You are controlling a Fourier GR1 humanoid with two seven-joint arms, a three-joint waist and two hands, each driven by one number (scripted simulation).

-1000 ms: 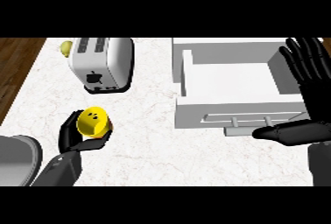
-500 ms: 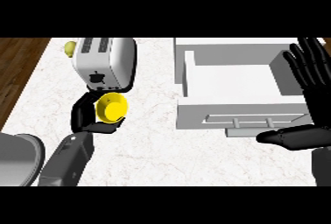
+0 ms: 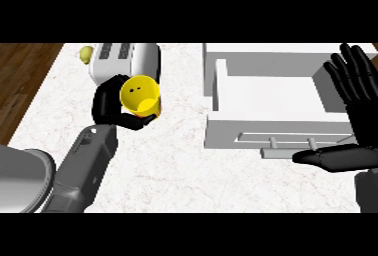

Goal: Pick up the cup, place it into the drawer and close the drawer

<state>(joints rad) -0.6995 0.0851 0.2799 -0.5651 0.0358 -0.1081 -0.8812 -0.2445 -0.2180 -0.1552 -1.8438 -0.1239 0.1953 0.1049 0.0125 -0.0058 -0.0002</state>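
A yellow cup (image 3: 140, 93) is held above the counter, tilted so its open mouth faces the view, just in front of the toaster. My left hand (image 3: 114, 105) is shut on it, fingers curled round its left and lower side. The white drawer (image 3: 269, 122) stands pulled open at the right, its inside bare, with a bar handle on its front. My right hand (image 3: 353, 100) is open at the right edge, fingers straight and pointing up beside the drawer's right wall, thumb stretched left below the handle.
A silver toaster (image 3: 122, 57) stands at the back left, with a small yellow object (image 3: 86, 53) beside it. A grey rounded object (image 3: 21, 180) sits at the lower left. The dark wooden floor (image 3: 22, 80) lies past the counter's left edge.
My left hand has carried the cup up off the counter, away from me and slightly right, now in front of the toaster. The right hand has barely shifted.
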